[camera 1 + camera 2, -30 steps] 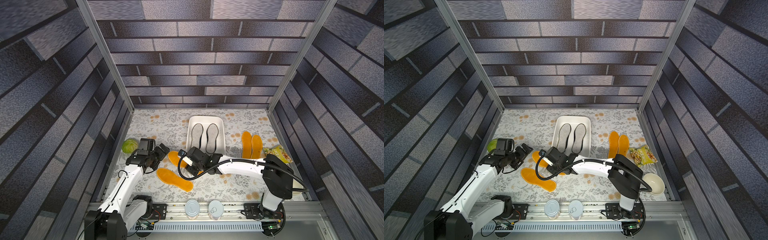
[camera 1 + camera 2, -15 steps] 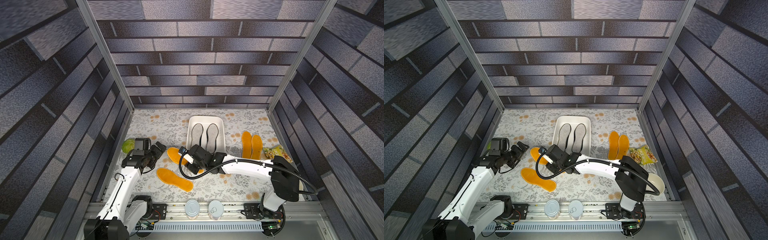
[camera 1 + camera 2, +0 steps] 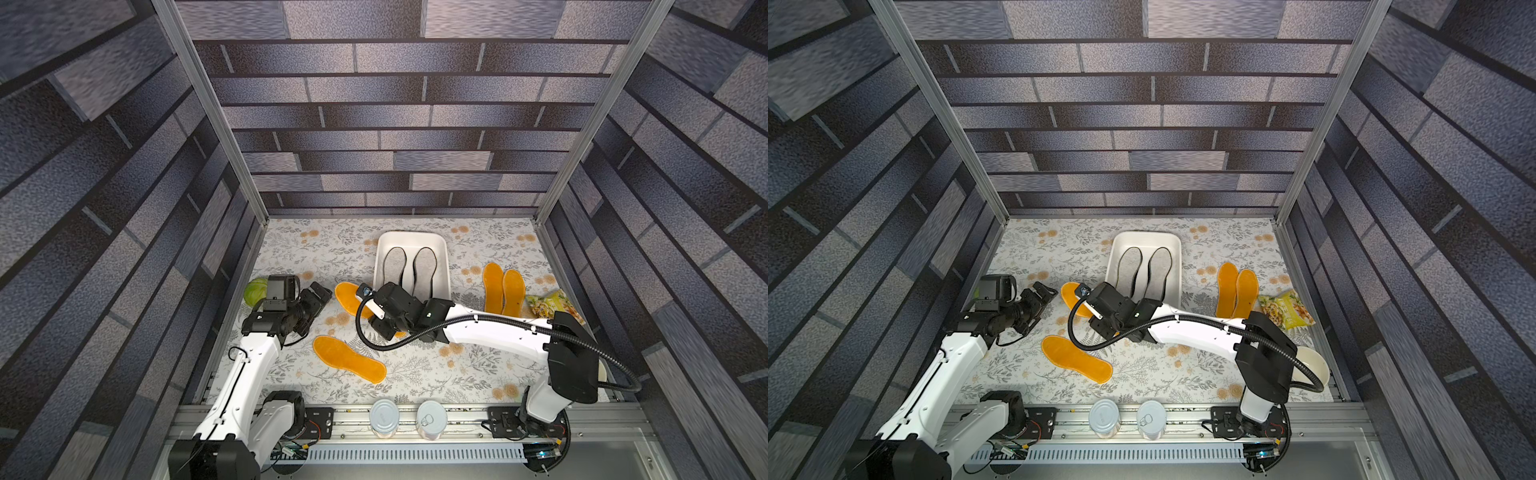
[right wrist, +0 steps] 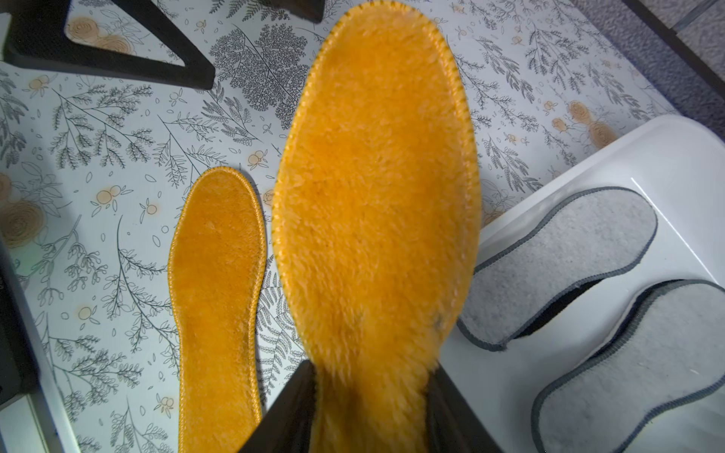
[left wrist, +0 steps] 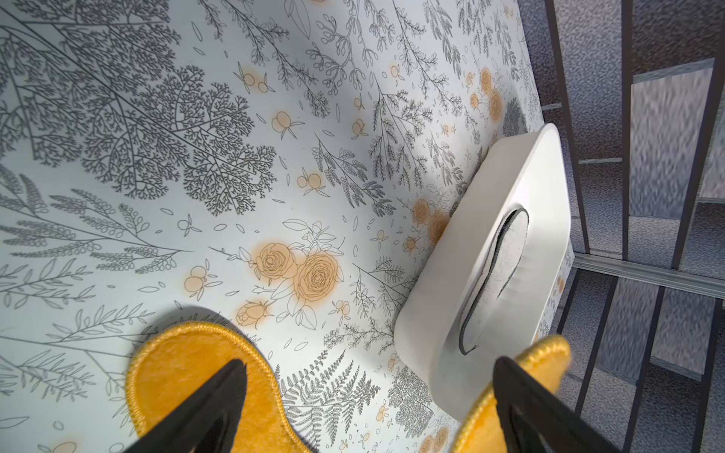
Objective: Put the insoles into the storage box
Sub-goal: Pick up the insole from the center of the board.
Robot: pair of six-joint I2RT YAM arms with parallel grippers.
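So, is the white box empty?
No, two grey insoles lie side by side inside the white box.

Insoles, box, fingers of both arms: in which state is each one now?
Held orange insole: gripped across its middle.
Right fingers: shut on held orange insole.
Left fingers: open, empty.
Storage box: holds two grey insoles, flat.
Front orange insole: flat on table.
Orange pair: flat on table.

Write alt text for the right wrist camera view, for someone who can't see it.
The right tool grips the narrow middle of a fuzzy orange insole that fills the middle of the view. A second orange insole lies flat on the floral table beside it, and two grey felt insoles lie in the white storage box.
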